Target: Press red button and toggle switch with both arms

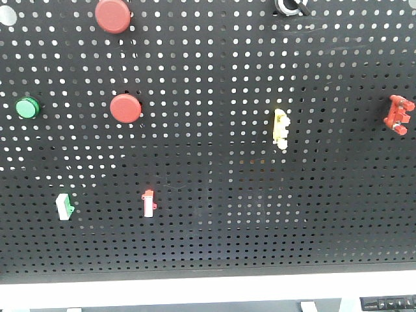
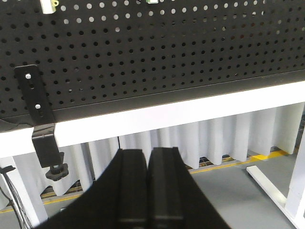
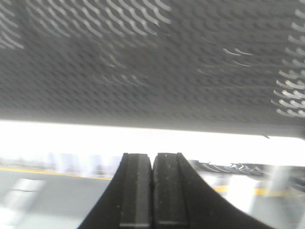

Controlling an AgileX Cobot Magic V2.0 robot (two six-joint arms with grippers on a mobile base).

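In the front view a black pegboard carries two round red buttons, one at mid left and one at the top. The all-red notched toggle switch sits at the far right. Neither gripper shows in the front view. My left gripper is shut and empty, below the pegboard's lower edge. My right gripper is shut and empty, also below the board; that view is blurred. No button or switch shows next to either gripper.
The board also holds a green button, a pale yellow switch, a small white red-tipped switch and a white-green switch. A white frame rail runs under the board. A black bracket hangs at the left.
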